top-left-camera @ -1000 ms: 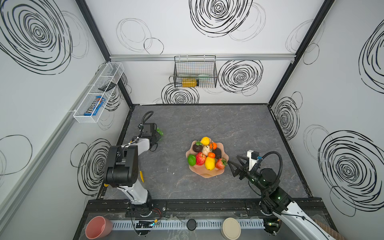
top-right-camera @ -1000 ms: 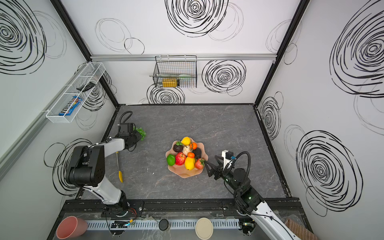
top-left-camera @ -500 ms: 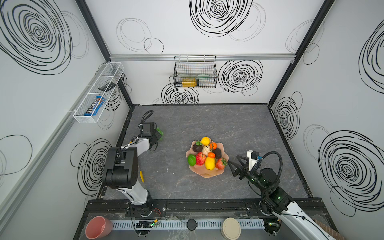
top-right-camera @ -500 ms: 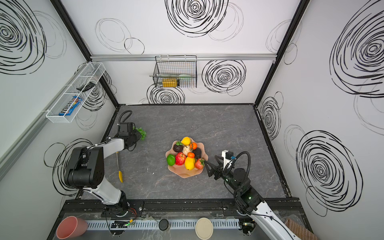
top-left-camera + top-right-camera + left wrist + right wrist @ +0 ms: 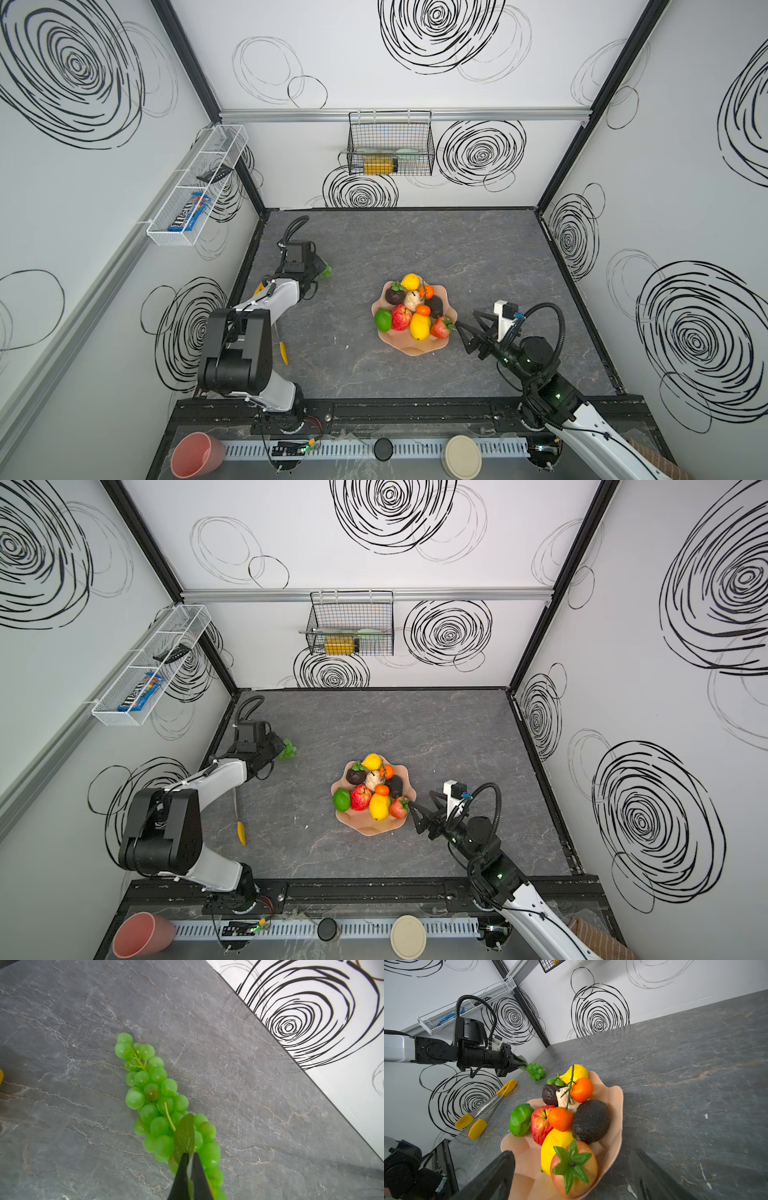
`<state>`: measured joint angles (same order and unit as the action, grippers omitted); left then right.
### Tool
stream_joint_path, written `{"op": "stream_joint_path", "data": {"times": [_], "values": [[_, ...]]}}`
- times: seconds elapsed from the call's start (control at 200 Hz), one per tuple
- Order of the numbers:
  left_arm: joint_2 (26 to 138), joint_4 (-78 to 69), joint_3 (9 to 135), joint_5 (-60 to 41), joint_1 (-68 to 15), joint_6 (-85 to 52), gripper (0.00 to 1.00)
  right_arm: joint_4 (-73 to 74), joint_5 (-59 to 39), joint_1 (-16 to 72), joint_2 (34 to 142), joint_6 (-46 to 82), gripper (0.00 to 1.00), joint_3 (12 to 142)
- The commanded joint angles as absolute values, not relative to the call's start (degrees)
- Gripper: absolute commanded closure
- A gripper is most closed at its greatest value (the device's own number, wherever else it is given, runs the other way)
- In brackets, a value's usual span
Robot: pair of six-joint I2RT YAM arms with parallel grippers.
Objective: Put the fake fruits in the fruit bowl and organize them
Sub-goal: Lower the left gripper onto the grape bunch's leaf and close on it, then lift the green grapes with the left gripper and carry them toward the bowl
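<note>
At the left side of the bench (image 5: 62,1022), the left pincer (image 5: 190,1159) pinches the leaf (image 5: 184,1134) of the green grape bunch (image 5: 153,1095), which lies on it well apart from the fruit bowl (image 5: 415,351). The right pincer (image 5: 463,337) hangs spread just beside the bowl's strawberry (image 5: 441,327).

The left arm stretches forward and low, its left gripper (image 5: 188,1158) nearly level, jaws pinched shut on a leaf of the grape bunch (image 5: 153,1093). The right arm reaches inward, the right gripper (image 5: 465,319) spread wide and holding nothing.
</note>
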<state>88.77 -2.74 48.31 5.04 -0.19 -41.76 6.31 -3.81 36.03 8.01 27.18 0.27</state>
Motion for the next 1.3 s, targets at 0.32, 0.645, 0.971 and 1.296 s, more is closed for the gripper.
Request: {"op": "stream_joint_path", "data": {"times": [0.32, 0.645, 0.971, 1.296], "values": [[74.8, -0.1, 41.8, 5.5, -6.7, -42.1, 1.0, 8.4, -4.0, 35.8, 8.5, 27.3, 0.1, -0.6], [64.5, 3.8, 36.1, 0.7, -13.5, -40.5, 1.0, 8.3, -4.1, 35.8, 8.4, 27.3, 0.1, -0.6], [54.9, 9.7, 35.1, 1.7, -17.4, -39.1, 1.0, 8.2, -4.3, 35.8, 8.4, 27.3, 0.1, -0.4], [46.0, 19.2, 39.3, 2.8, -22.6, -40.7, 1.0, 8.6, -4.1, 35.8, 8.7, 27.3, 0.1, -0.6]]}}
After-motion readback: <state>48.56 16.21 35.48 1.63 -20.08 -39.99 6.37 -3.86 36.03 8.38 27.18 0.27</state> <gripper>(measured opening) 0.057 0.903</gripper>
